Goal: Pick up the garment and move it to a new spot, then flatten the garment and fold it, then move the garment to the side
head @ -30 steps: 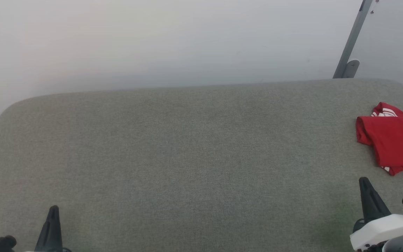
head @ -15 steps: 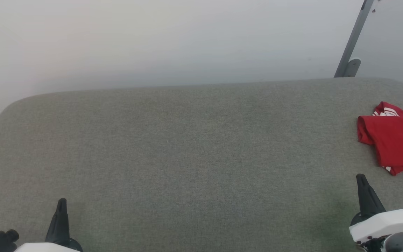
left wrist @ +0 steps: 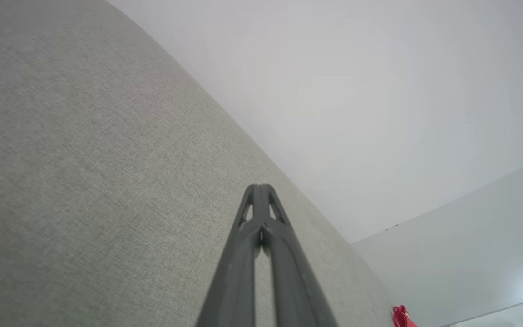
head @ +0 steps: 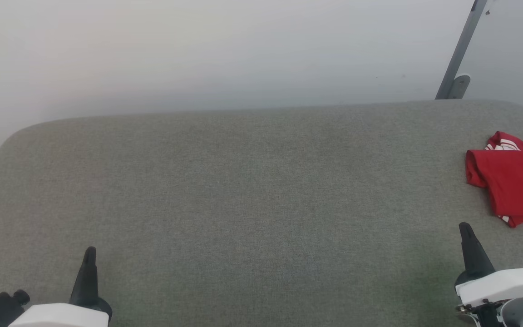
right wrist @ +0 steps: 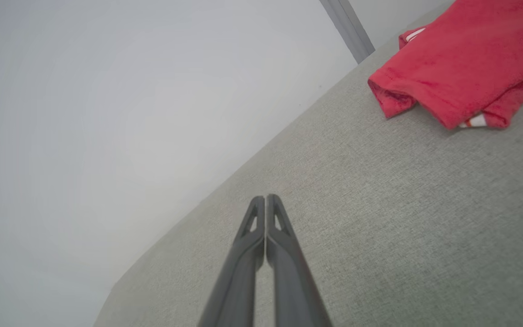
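Garment: red jersey (head: 515, 181) lies folded at table's (head: 243, 204) far right edge. The right end effector (head: 465, 231) is near it, the left end effector (head: 90, 254) well apart; both clenched, empty. Judged: move-aside step done; next calls only for parking arms.

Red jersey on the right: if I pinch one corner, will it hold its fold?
Probably not: the garment lies in soft, rounded folds, so it looks floppy and a lifted layer would likely drape open. Pushed, it may bunch rather than slide, since the table cover looks like textured cloth.
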